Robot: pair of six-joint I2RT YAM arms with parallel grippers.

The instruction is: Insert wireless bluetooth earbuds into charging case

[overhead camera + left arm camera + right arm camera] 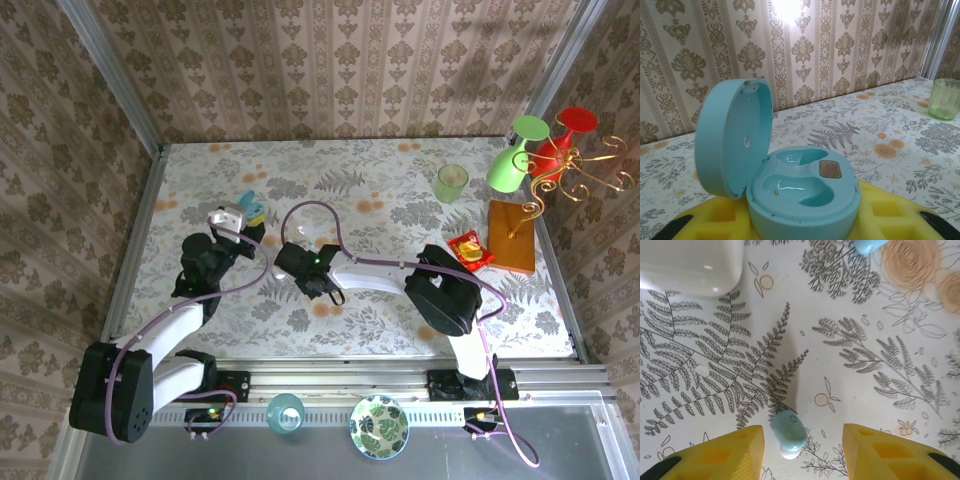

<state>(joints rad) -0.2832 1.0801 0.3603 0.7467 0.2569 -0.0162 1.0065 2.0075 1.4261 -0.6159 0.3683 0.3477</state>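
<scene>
Well, left pincer (807, 225) grips teal case (800, 187) (lid up) — right pincer (802, 447), spread, straddles earbud (788, 432).

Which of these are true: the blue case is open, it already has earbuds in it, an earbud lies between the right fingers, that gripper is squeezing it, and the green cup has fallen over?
1. The lid of the teal case stands open. True.
2. Its two wells hold earbuds. False: both wells are empty.
3. An earbud lies on the table between the fingers of the right gripper. True.
4. The right gripper is squeezing that earbud. False: the fingers stand apart, with a gap on each side of it.
5. The green cup has tipped over. False: it stands upright.
</scene>
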